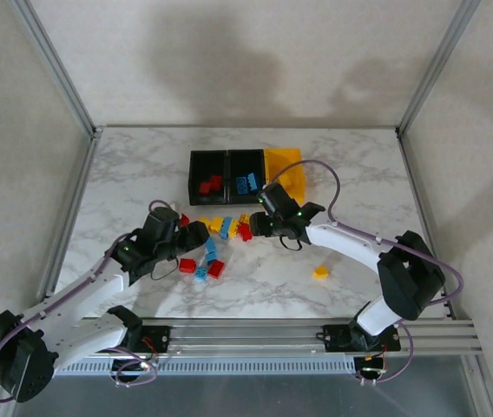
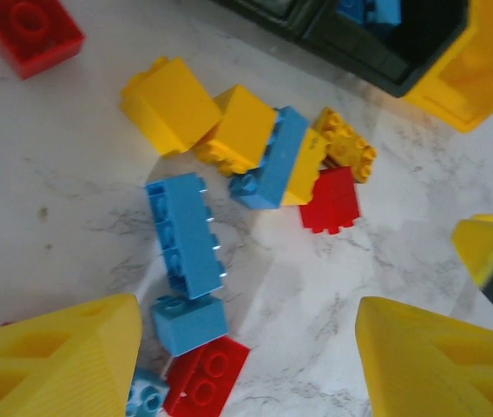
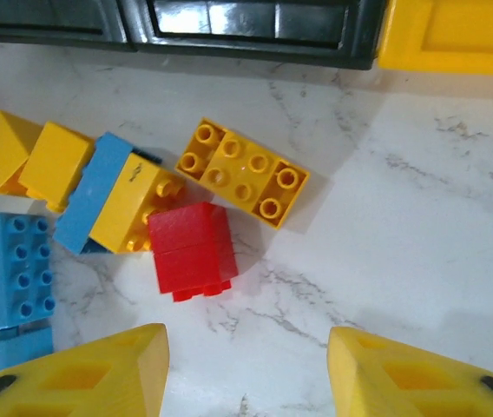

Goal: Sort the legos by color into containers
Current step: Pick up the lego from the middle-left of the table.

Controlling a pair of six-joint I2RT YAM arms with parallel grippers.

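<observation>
Your legos [image 1: 218,228] lie mostly in a loose cluster on the marble table [image 1: 142,165], just in front of the three joined bins [image 1: 228,169]. The left black bin [image 1: 207,154] holds red bricks and the middle black bin [image 1: 246,153] holds blue ones. You cannot tell what is in the yellow bin [image 1: 288,161]. A lone yellow brick [image 1: 320,272] lies well apart from the cluster, off to the right.

In the right wrist view, a red brick [image 3: 192,249] sits just ahead of your right gripper [image 3: 246,373]. It touches a yellow brick [image 3: 134,208] and lies beside an eight-stud yellow brick [image 3: 242,172]. That gripper's jaws stand apart with nothing between them.

Your left gripper [image 2: 246,365] is partly open above the cluster and grips nothing. A small blue brick [image 2: 186,321] lies just beside one of its fingers [image 2: 55,360], and a long blue brick [image 2: 184,234] lies just beyond that.
</observation>
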